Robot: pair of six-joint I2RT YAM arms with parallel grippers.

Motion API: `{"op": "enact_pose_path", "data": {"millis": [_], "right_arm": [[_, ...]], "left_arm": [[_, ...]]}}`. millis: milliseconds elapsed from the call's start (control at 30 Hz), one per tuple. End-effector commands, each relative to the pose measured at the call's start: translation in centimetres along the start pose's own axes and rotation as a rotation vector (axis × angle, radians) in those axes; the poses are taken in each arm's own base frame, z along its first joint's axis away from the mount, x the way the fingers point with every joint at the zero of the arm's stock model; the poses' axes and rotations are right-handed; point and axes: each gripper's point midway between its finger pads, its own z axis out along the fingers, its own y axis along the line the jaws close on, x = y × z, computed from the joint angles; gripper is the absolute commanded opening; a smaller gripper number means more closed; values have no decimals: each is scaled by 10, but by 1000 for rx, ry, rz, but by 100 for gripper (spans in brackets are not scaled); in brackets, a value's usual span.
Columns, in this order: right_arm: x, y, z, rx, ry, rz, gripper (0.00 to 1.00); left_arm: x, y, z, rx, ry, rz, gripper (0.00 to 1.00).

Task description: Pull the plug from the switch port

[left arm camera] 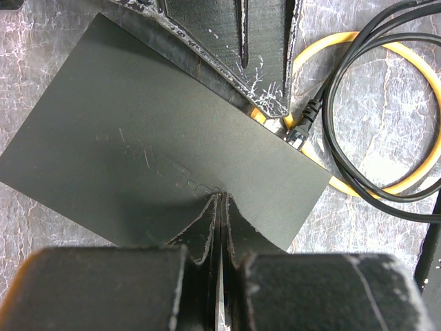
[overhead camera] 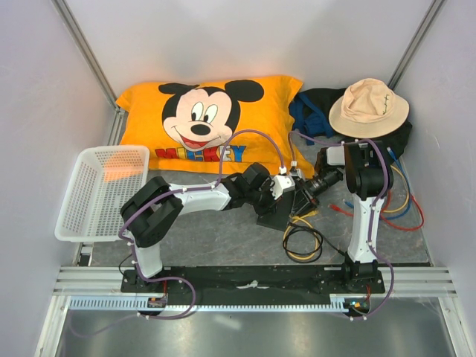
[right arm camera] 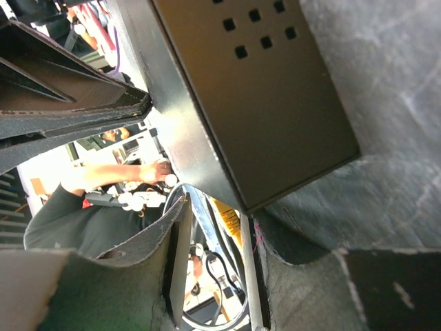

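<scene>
The switch is a flat matte-black box lying on the grey mat, small in the top view. My left gripper is shut, its tips pressing down on the switch's top face. A yellow plug sits at the switch's narrow edge, its yellow cable looping away. My right gripper is reaching for this plug from the right, its fingers part open at the switch's corner. The port itself is hidden behind those fingers. Seen from the right wrist, the switch's side has vent holes.
A black cable coils with the yellow one just right of the switch. Behind are a Mickey pillow, a beige hat on a dark bag, and a white basket at left. Red, blue and yellow cables lie at right.
</scene>
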Motion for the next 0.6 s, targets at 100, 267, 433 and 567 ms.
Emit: {"op": "enact_pose_path", "data": {"millis": [100, 267, 433, 567], "right_arm": [[-19, -37, 15, 95, -45, -47, 41], [-21, -39, 16, 114, -46, -39, 39], [-20, -39, 18, 125, -41, -49, 36], [-19, -37, 16, 130, -36, -60, 36]], "left_arm": [[99, 8, -3, -62, 313, -34, 2], [99, 9, -3, -63, 314, -32, 2], [99, 8, -2, -61, 315, -33, 2], [100, 8, -2, -59, 319, -35, 2]]}}
